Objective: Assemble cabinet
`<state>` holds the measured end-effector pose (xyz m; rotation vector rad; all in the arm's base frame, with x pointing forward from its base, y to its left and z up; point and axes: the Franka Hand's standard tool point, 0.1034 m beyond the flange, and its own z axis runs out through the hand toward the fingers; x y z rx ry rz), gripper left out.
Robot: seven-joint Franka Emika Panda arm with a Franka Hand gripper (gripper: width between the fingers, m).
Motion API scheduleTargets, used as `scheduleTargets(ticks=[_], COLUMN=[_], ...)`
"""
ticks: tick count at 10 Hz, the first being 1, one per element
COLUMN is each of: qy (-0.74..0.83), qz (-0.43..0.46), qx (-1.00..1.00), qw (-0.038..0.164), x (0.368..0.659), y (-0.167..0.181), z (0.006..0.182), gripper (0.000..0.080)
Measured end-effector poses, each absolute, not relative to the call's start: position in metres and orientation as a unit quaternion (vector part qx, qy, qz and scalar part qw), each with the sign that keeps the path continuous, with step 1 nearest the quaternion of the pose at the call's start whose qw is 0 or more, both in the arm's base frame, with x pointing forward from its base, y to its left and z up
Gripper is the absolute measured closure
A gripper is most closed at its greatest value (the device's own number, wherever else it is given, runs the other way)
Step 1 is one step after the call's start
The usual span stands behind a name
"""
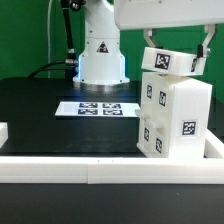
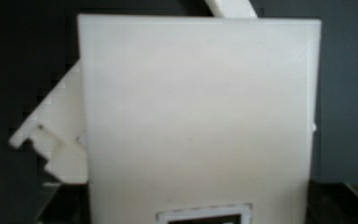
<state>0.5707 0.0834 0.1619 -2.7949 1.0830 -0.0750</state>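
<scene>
Nearest, the long white rail (image 1: 100,165) borders the black tabletop (image 1: 40,110). Just behind it, on the exterior view's right, the cabinet (image 1: 178,118) stands upright on the tabletop, with tags on its faces. A smaller tagged white block (image 1: 167,62) is held tilted just above it. The hand (image 1: 178,47) hangs right above that block, a dark finger at each side; it pinches the block. A white panel (image 2: 194,110) fills the wrist view. Farther back lies the marker board (image 1: 97,107), and beyond it the arm's base (image 1: 100,55).
</scene>
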Motion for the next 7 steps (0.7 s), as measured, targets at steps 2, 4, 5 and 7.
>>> scheduleTargets(ticks=[2, 4, 5, 7], qy=[0.421, 0.486, 0.516, 0.575], qz=[-0.038, -0.042, -0.042, -0.041], qx=[-0.902, -0.867, -0.849, -0.808], qw=[0.085, 0.101, 0.108, 0.121], x=[0.5744, 0.5766, 0.5774, 0.5785], y=[0.0826, 0.0828, 0.0844, 0.0873], z=[0.1620, 0.1617, 0.1616, 0.1617], gripper=[0.0232, 0.0232, 0.0232, 0.0232])
